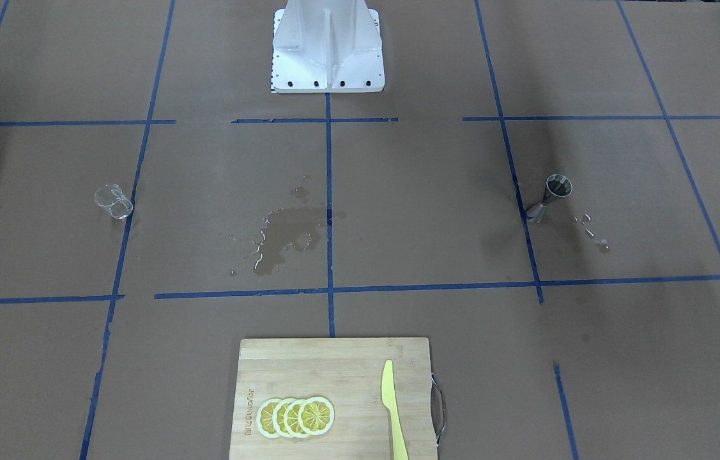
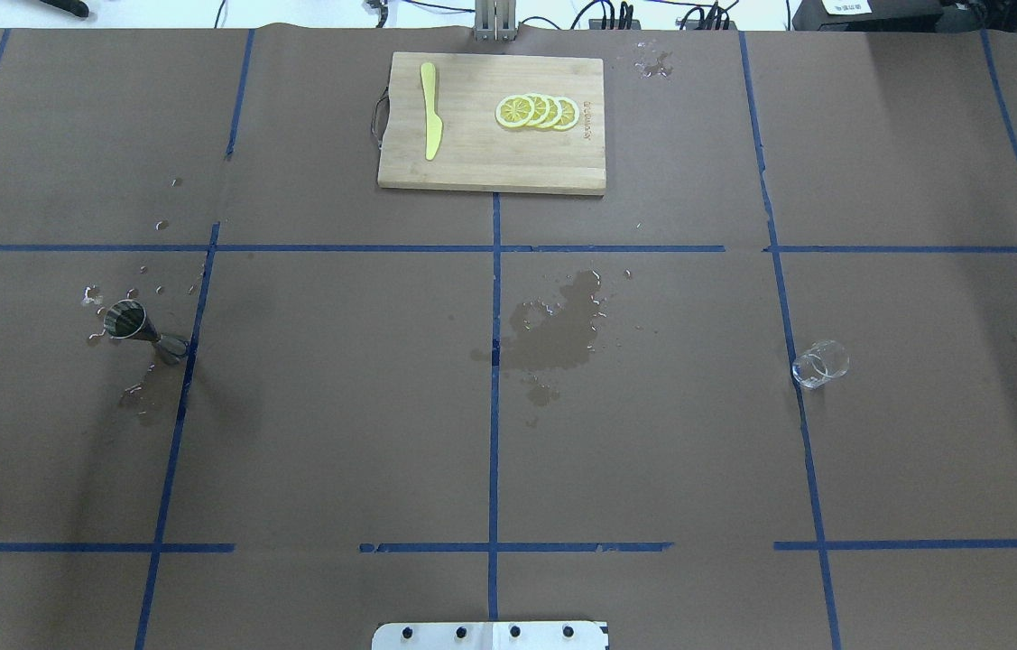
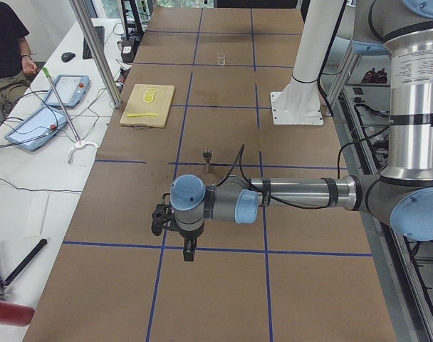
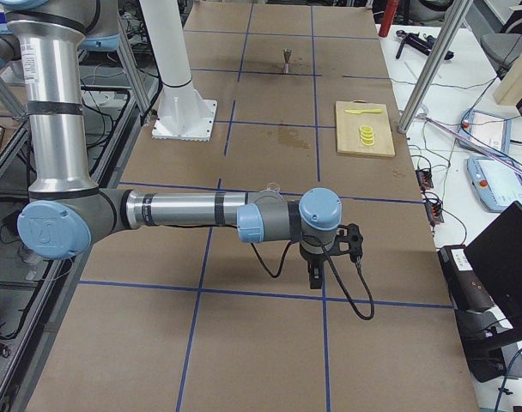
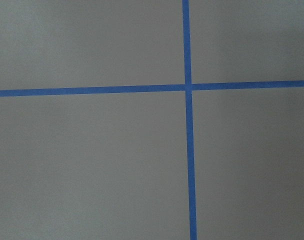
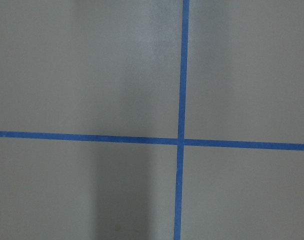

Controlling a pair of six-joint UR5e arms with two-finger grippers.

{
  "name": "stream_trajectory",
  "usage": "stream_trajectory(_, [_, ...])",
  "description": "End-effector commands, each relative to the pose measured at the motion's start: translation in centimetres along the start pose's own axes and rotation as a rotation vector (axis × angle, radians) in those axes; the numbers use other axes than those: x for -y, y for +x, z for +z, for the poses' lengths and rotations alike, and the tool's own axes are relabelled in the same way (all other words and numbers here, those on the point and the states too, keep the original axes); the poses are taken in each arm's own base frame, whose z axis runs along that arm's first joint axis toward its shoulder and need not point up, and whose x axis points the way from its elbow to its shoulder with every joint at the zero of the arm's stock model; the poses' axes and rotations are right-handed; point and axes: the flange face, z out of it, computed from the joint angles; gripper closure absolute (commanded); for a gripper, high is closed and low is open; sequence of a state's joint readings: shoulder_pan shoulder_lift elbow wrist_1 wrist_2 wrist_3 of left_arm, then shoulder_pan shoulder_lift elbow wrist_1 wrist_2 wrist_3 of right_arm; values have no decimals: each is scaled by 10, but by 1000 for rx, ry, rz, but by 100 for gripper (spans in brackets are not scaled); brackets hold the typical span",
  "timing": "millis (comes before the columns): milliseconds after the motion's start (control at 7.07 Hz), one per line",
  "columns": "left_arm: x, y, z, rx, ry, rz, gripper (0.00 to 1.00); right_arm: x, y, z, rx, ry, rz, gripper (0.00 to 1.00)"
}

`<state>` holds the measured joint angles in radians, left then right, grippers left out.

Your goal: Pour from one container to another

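The small clear glass cup (image 2: 820, 364) stands upright on the brown paper on the table's right side, also seen in the front view (image 1: 114, 202). The silver jigger (image 2: 140, 329) stands upright on the left side by a blue tape line (image 1: 551, 198). Neither arm is near them. My left gripper (image 3: 189, 249) hangs over the table's left end, short of the jigger (image 3: 207, 158). My right gripper (image 4: 315, 276) hangs over the right end. Both show only in side views, so I cannot tell open or shut. The wrist views show only paper and tape.
A wet spill (image 2: 558, 329) darkens the paper at the table's middle, and droplets lie around the jigger. A bamboo cutting board (image 2: 472, 167) with lemon slices (image 2: 537, 111) and a yellow knife (image 2: 429, 122) sits at the far edge. The robot's white base (image 1: 328, 54) stands mid-table.
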<state>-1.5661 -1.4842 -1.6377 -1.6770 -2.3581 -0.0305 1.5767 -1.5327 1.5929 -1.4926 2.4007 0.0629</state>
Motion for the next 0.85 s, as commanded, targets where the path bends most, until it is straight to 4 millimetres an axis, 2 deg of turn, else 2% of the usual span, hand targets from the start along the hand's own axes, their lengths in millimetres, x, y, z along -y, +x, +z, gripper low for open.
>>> stream_trajectory(0, [0,0,1,5,-1,0,0,0,0,0,-2,0,0,0])
stream_trajectory(707, [-2,-4,4,8,-8,-6,0,-1,4,3,-10,-5,8,0])
